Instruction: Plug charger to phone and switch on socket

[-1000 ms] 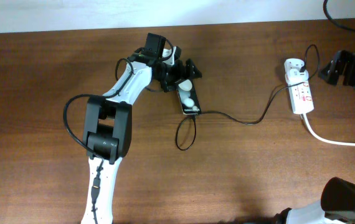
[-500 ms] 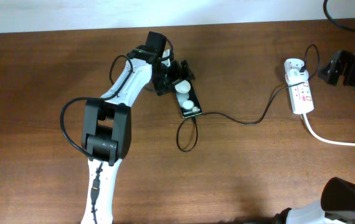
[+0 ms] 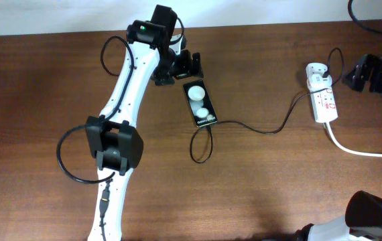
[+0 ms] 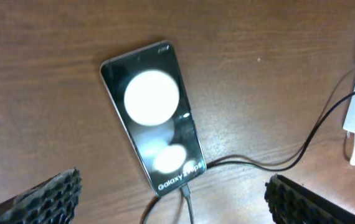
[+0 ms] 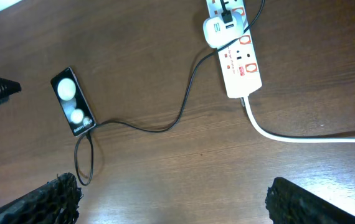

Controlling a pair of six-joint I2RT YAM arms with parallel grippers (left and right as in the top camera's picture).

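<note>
The black phone (image 3: pixel 200 102) lies flat on the table, screen up with two white spots. In the left wrist view the phone (image 4: pixel 152 118) has the charger's connector (image 4: pixel 183 190) in its "Galaxy" end. The thin black charger cable (image 3: pixel 265 130) loops near the phone and runs right to a white adapter (image 3: pixel 316 70) on the white socket strip (image 3: pixel 325 102). My left gripper (image 3: pixel 179 68) is open and empty, just beyond the phone's far end. My right gripper (image 3: pixel 370 73) is open and empty, right of the socket. The right wrist view shows the socket (image 5: pixel 240 65), adapter (image 5: pixel 218 28) and phone (image 5: pixel 73 101).
A thick white cord (image 3: pixel 358 150) leaves the socket's near end and runs to the right edge; it also shows in the right wrist view (image 5: pixel 289 135). The cable forms a small loop (image 3: pixel 200 144) just in front of the phone. The table's far edge is close behind the left gripper.
My left gripper has drawn back from the phone's far end, up and toward the table's back edge, leaving the phone uncovered. The phone and cable loop have shifted slightly; the right arm has not moved.
</note>
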